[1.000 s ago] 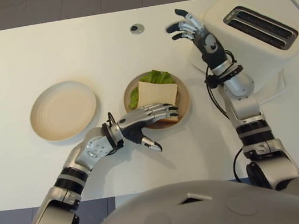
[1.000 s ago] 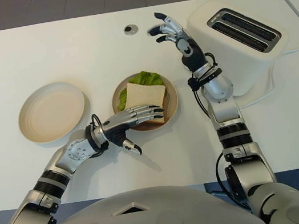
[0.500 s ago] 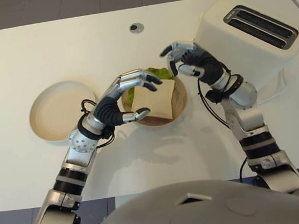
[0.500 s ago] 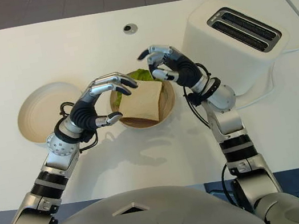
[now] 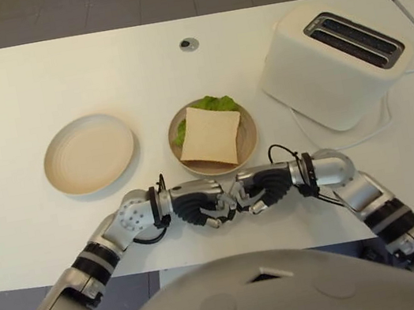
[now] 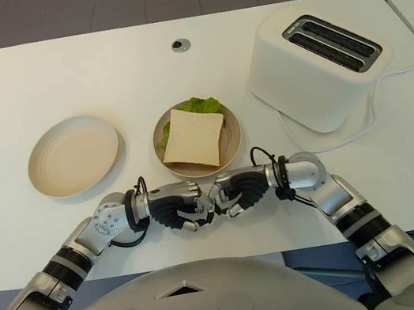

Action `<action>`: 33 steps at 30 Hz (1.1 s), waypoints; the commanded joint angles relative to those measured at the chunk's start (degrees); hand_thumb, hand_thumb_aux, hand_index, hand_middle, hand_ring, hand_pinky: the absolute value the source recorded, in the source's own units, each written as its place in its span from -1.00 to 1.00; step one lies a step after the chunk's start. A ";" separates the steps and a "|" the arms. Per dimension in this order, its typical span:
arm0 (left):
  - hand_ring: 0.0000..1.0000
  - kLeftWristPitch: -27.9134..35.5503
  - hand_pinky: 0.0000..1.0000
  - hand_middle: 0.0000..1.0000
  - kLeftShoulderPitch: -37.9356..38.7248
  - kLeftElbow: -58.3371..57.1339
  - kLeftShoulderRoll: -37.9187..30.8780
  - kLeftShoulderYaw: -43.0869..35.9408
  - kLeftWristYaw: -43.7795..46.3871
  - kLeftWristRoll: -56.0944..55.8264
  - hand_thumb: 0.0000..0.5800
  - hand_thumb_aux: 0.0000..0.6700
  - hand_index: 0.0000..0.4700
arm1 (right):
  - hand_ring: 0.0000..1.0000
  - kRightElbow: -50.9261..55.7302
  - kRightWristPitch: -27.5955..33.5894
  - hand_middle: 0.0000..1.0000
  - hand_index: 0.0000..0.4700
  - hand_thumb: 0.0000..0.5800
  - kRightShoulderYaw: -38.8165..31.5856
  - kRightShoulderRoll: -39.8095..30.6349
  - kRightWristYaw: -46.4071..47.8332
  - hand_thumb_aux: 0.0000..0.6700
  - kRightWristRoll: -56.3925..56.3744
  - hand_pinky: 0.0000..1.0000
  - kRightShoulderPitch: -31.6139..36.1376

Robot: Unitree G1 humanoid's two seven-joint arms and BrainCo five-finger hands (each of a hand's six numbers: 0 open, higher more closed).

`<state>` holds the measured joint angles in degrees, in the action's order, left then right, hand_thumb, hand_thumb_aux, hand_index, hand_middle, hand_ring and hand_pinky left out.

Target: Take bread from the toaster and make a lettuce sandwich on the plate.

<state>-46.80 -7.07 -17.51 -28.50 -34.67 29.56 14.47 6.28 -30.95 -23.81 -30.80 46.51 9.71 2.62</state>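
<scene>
1. A shallow round cream plate (image 5: 88, 153) lies bare on the white table (image 5: 12, 93), beyond and to the left of the left hand's fingers, well apart from them.
2. The left hand (image 5: 193, 204) moves low over the table, just short of the tan plate, its fingers curled in on nothing and meeting those of the other hand.
3. Just beyond both sets of fingers sits the round tan plate (image 5: 251, 136) with a square slice of pale bread (image 5: 210, 134) over a leaf of green lettuce (image 5: 220, 104). Whether a second slice lies beneath cannot be told.
4. The right hand (image 5: 265, 185) mirrors it, fingers curled and empty.
5. The white two-slot toaster (image 5: 335, 60) stands beyond and to the right of the right hand's fingers, its slots dark.

The sandwich looks finished, so the step is likely pushing its plate away across the table. To do it well, keep both fists low and against the tan plate's rim, so nothing nudges the slice off the lettuce.
</scene>
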 commanded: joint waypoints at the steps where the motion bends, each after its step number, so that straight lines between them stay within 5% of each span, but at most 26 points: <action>1: 1.00 11.53 1.00 1.00 -3.45 -11.81 1.74 3.03 -13.04 13.68 0.95 0.68 0.68 | 1.00 16.33 7.57 1.00 1.00 1.00 0.09 5.90 -20.59 1.00 15.84 1.00 7.25; 2: 1.00 13.04 1.00 1.00 -4.93 -13.29 3.18 3.99 -17.06 14.84 0.78 0.34 0.34 | 1.00 18.90 8.67 1.00 1.00 1.00 0.91 7.36 -25.24 1.00 16.84 1.00 9.26; 3: 1.00 14.96 1.00 1.00 -6.16 -14.51 4.62 4.94 -20.68 15.84 0.78 0.34 0.34 | 1.00 20.59 8.60 1.00 1.00 1.00 1.50 8.79 -28.62 1.00 17.10 1.00 10.56; 4: 1.00 17.21 1.00 1.00 -7.24 -15.83 6.12 6.02 -23.88 16.33 0.61 0.12 0.12 | 1.00 21.43 7.76 1.00 1.00 1.00 1.79 10.01 -30.67 1.00 16.75 1.00 11.23; 5: 1.00 18.92 1.00 1.00 -8.16 -17.00 7.47 7.14 -26.72 16.45 0.74 0.28 0.28 | 1.00 21.85 6.41 1.00 1.00 1.00 2.07 10.89 -32.48 1.00 16.24 1.00 11.53; 6: 1.00 20.08 1.00 1.00 -8.89 -17.86 8.73 8.46 -29.21 15.98 0.67 0.18 0.18 | 1.00 21.93 5.04 1.00 1.00 1.00 2.47 11.42 -34.12 1.00 15.68 1.00 11.70; 7: 1.00 20.09 1.00 1.00 -9.34 -18.21 9.67 9.79 -31.27 15.11 0.23 -0.24 -0.24 | 1.00 21.68 3.15 1.00 1.00 1.00 2.95 11.64 -36.01 1.00 15.39 1.00 11.87; 8: 1.00 19.23 1.00 1.00 -9.42 -17.85 10.42 11.21 -32.55 13.54 -0.86 -0.93 -0.93 | 1.00 21.10 0.54 1.00 1.00 1.00 3.48 11.74 -37.52 1.00 14.89 1.00 11.96; 9: 0.60 16.81 0.60 0.60 -8.91 -16.25 11.17 12.93 -32.25 10.11 -1.00 -1.00 -1.00 | 1.00 19.71 -1.84 1.00 0.56 0.90 4.28 11.80 -37.76 0.56 13.13 1.00 11.62; 10: -0.04 13.81 -0.04 -0.04 -8.03 -14.18 11.67 14.16 -30.70 6.08 -1.00 -1.00 -1.00 | 1.00 18.27 -3.64 1.00 -0.03 0.47 5.15 11.98 -37.67 -0.03 11.00 1.00 11.17; 11: -0.40 10.51 -0.40 -0.40 -6.68 -11.12 12.13 15.09 -27.71 0.29 -1.00 -1.00 -1.00 | 0.53 16.48 -4.23 0.53 -1.00 -1.00 6.27 12.39 -36.44 -1.00 7.60 0.53 10.56; 12: -1.00 6.66 -1.00 -1.00 -5.04 -7.04 12.14 15.40 -24.57 -6.08 -1.00 -1.00 -1.00 | -1.00 14.05 -4.74 -1.00 -1.00 -1.00 7.60 12.77 -34.92 -1.00 2.96 -1.00 9.91; 15: -1.00 -0.01 -1.00 -1.00 -0.35 4.63 11.15 14.52 -16.03 -22.37 -1.00 -1.00 -1.00 | -1.00 5.05 -4.70 -1.00 -1.00 -1.00 11.06 12.83 -29.59 -1.00 -12.41 -1.00 7.77; 19: -1.00 -0.85 -1.00 -1.00 2.14 13.92 12.74 17.35 -11.44 -35.66 -1.00 -1.00 -1.00 | -1.00 -5.34 -3.90 -1.00 -1.00 -1.00 18.55 15.33 -30.15 -1.00 -26.54 -1.00 6.87; 23: -1.00 -1.10 -1.00 -1.00 1.99 15.48 15.21 23.69 -12.73 -36.12 -1.00 -1.00 -1.00 | -1.00 -5.66 -9.44 -1.00 -1.00 -1.00 24.42 18.61 -39.84 -1.00 -10.61 -1.00 5.95; 33: -1.00 -1.44 -1.00 -1.00 2.53 14.81 15.89 27.53 -10.09 -28.22 -1.00 -1.00 -1.00 | -1.00 -6.08 -9.02 -1.00 -1.00 -1.00 24.76 19.61 -40.39 -1.00 -8.69 -1.00 3.81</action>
<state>-48.86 -5.07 -2.58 -12.91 -7.78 19.09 -14.69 0.79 -40.55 0.72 -11.65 6.20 0.20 6.81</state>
